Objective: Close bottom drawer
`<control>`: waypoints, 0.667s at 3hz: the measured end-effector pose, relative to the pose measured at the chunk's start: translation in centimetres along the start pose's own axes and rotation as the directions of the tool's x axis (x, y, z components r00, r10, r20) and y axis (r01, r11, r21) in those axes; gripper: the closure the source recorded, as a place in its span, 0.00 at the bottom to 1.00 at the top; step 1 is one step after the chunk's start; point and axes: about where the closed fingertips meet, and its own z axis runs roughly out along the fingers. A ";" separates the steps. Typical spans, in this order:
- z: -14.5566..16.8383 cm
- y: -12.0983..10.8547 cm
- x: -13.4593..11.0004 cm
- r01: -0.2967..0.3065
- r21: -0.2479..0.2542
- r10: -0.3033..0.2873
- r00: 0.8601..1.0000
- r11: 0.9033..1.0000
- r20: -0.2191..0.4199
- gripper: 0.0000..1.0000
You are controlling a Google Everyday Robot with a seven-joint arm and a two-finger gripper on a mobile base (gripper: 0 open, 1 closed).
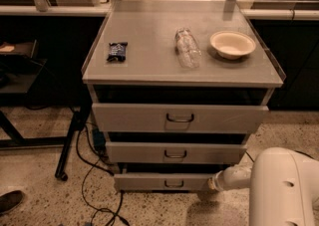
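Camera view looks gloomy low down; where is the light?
In the camera view, light falls from above: the cabinet top shines palely, the drawer gaps lie in black shadow, and the bottom drawer is dim, the gripper at its right end.

Grey bottom drawer point(164, 181) — white claw point(214, 183) beside

Bench top point(149, 68): three items, spaced apart.
Dark snack packet point(117, 51) left, clear bottle point(187, 47) on its side centre-right, bowl point(233, 44) upright right; gripper point(212, 184) low by bottom drawer point(149, 182) right end.
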 end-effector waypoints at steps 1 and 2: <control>-0.6 -1.0 -1.5 -0.037 0.032 0.036 0.998 0.999 0.058 1.00; -0.6 -1.0 -1.5 -0.037 0.032 0.036 0.998 0.999 0.058 1.00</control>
